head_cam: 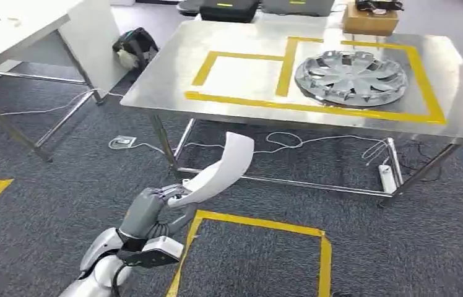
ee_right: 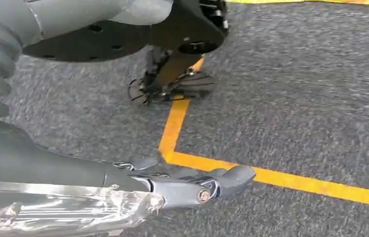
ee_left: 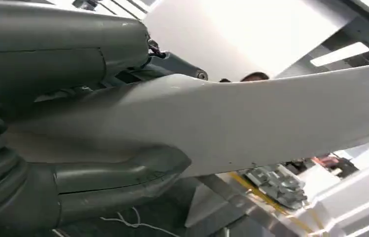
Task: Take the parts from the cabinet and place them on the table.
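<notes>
- left hand [head_cam: 148, 210] grips white curved part [head_cam: 220, 170] by its near end, low over the carpet [head_cam: 62, 185], short of the steel table [head_cam: 247, 80]
- right hand [ee_right: 192, 185]: fingers partly cut off, grip state unclear
- wheel cover [head_cam: 351, 77] lies on the table inside yellow tape [head_cam: 285, 68]

Head view: high on the body, facing forward and down at the steel table [head_cam: 173, 86] and carpet.
Left wrist view: close behind the left hand [ee_left: 49, 148].
Right wrist view: near the carpet, facing down.
Shared: wheel cover [head_cam: 351, 77], head and left wrist views.
</notes>
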Robot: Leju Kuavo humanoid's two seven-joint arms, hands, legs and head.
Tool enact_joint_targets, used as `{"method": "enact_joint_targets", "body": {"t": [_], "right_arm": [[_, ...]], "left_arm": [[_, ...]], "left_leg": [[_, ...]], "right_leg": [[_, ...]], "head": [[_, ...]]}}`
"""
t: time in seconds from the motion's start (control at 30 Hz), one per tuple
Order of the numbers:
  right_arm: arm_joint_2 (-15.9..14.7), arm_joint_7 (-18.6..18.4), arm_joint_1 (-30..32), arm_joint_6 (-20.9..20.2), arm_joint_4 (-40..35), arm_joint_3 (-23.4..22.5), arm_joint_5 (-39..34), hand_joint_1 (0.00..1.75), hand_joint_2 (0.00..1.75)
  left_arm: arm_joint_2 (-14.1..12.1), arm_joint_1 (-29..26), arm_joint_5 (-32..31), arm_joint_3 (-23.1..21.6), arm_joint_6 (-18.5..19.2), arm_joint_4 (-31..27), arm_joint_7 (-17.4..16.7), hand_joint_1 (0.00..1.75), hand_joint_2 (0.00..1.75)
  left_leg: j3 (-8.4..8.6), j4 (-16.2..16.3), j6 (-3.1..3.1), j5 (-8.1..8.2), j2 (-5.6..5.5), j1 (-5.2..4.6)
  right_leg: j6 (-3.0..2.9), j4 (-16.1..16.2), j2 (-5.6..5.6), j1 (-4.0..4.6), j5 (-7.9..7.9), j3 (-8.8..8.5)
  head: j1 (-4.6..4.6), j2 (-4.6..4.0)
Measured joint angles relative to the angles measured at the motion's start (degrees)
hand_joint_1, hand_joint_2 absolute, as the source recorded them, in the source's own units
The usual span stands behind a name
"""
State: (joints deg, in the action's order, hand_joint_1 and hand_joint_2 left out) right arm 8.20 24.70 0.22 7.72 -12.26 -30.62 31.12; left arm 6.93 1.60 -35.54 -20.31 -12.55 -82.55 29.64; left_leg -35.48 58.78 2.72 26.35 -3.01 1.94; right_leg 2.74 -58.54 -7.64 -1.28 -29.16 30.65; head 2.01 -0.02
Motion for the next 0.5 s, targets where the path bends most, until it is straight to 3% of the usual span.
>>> {"method": "enact_joint_targets", "body": {"t": [0.03, 0.07, 0.1, 0.13, 0.17, 0.23, 0.27, 0.3, 0.33, 0.37, 0.4, 0.43, 0.47, 0.5], "right_arm": [[0.0, -0.1, 0.0, 0.0, 0.0, 0.0, 0.1, 0.0, 1.75], [0.0, -0.1, 0.2, 0.0, 0.0, 0.0, 0.2, 0.0, 1.75], [0.0, -0.2, 0.2, 0.0, 0.0, 0.0, 0.3, 0.0, 1.75], [0.0, -0.2, 0.1, 0.0, 0.0, 0.0, 0.4, 0.0, 1.75], [0.0, -0.2, -0.2, -0.1, 0.0, 0.0, 0.4, 0.0, 1.75], [0.1, -0.2, -0.5, -0.2, 0.0, 0.0, 0.5, 0.0, 1.75], [0.1, -0.2, -0.3, -0.2, 0.0, 0.0, 0.6, 0.0, 1.75], [0.1, -0.2, -0.1, -0.2, 0.0, 0.0, 0.6, 0.0, 1.75], [0.1, -0.2, 0.1, -0.2, 0.0, 0.0, 0.6, 0.0, 1.75], [0.1, -0.2, 0.3, -0.3, 0.0, 0.0, 0.6, 0.0, 1.75], [0.1, -0.2, 0.3, -0.3, 0.0, 0.0, 0.6, 0.0, 1.75], [0.1, -0.2, 0.4, -0.3, 0.0, 0.0, 0.6, 0.0, 1.75], [0.1, -0.2, 0.5, -0.3, 0.1, 0.0, 0.6, 0.0, 1.75], [0.1, -0.2, 0.3, -0.3, 0.1, 0.0, 0.6, 0.0, 1.75]], "left_arm": [[0.0, 0.1, 0.0, 0.0, 0.0, 0.0, 0.0, 1.75, 1.75], [0.0, 0.4, 0.0, 0.0, 0.0, 0.0, 0.0, 1.75, 1.75], [0.1, 0.7, 0.0, 0.0, 0.2, 0.0, -0.1, 1.75, 1.75], [0.1, 0.7, 0.0, 0.0, 0.3, 0.0, -0.1, 1.75, 1.75], [0.0, 0.8, 0.0, 0.0, 0.3, 0.0, -0.1, 1.75, 1.75], [0.0, 0.8, 0.0, 0.0, 0.5, 0.0, -0.2, 1.75, 1.75], [0.0, 0.8, -0.1, -0.1, 0.5, 0.0, -0.2, 1.75, 1.75], [0.0, 1.0, -0.1, -0.1, 0.6, 0.0, -0.2, 1.75, 1.75], [0.0, 1.1, -0.1, -0.1, 0.6, 0.0, -0.3, 1.75, 1.75], [0.0, 1.1, -0.1, -0.1, 0.6, 0.0, -0.3, 1.75, 1.75], [0.0, 1.2, -0.1, -0.1, 0.6, 0.0, -0.3, 1.75, 1.75], [0.0, 1.3, -0.1, -0.1, 0.7, 0.0, -0.3, 1.75, 1.75], [0.0, 1.4, -0.2, -0.2, 0.7, 0.1, -0.3, 1.75, 1.75], [0.0, 1.4, -0.2, -0.2, 0.7, 0.1, -0.4, 1.75, 1.75]], "left_leg": [[0.13, -0.3, -0.51, -0.23, 0.14, 0.06], [0.24, -0.4, -1.03, -0.69, 0.64, 0.05], [1.15, -0.3, -1.86, -0.88, 1.1, 0.06], [1.87, -0.3, -2.29, -0.76, 1.64, -0.07], [2.41, -0.3, -2.75, -0.38, 1.98, -0.26], [3.08, -0.3, -3.13, 0.48, 2.96, -0.52], [3.52, -0.3, -3.2, 0.96, 3.17, -0.57], [4.14, -0.3, -3.21, 1.55, 3.27, -0.59], [4.93, -0.3, -3.2, 2.2, 3.33, -0.59], [5.91, -0.3, -3.13, 2.94, 3.36, -0.59], [6.96, -0.3, -3.0, 3.74, 3.37, -0.58], [7.6, -0.4, -2.78, 4.52, 3.43, -0.58], [8.56, -0.1, -2.43, 5.29, 3.41, -0.78], [8.76, -0.6, -2.14, 5.52, 3.3, -0.87]], "right_leg": [[0.49, 0.0, -0.35, -0.21, -0.45, -0.72], [0.7, 0.0, -0.1, -0.12, 0.15, -1.13], [0.96, 0.1, 0.68, -0.22, -0.33, -1.08], [1.1, -1.3, 4.4, 0.1, -0.62, -0.94], [1.21, -4.8, 6.47, 0.3, -1.55, 1.14], [1.26, -13.0, 7.23, 0.32, -4.29, 7.02], [1.27, -15.9, 7.23, 0.33, -5.74, 9.47], [1.21, -16.6, 7.23, 0.33, -6.26, 11.03], [1.1, -15.0, 7.23, 0.33, -5.71, 11.38], [0.92, -11.7, 7.26, 0.33, -3.88, 10.81], [0.66, -7.2, 7.42, 0.34, -0.68, 9.75], [0.36, -3.1, 7.95, 0.4, 3.75, 8.9], [0.36, -1.9, 8.62, 0.63, 7.52, 9.02], [0.26, -1.9, 8.65, 0.71, 6.04, 8.76]], "head": [[-0.02, 0.0], [0.11, 0.0], [0.24, 0.02], [0.35, 0.0], [0.59, 0.0], [0.65, 0.0], [0.63, 0.0], [0.68, 0.0], [0.65, 0.0], [0.72, 0.0], [0.68, 0.0], [0.72, 0.0], [0.64, 0.0], [0.74, 0.0]]}}
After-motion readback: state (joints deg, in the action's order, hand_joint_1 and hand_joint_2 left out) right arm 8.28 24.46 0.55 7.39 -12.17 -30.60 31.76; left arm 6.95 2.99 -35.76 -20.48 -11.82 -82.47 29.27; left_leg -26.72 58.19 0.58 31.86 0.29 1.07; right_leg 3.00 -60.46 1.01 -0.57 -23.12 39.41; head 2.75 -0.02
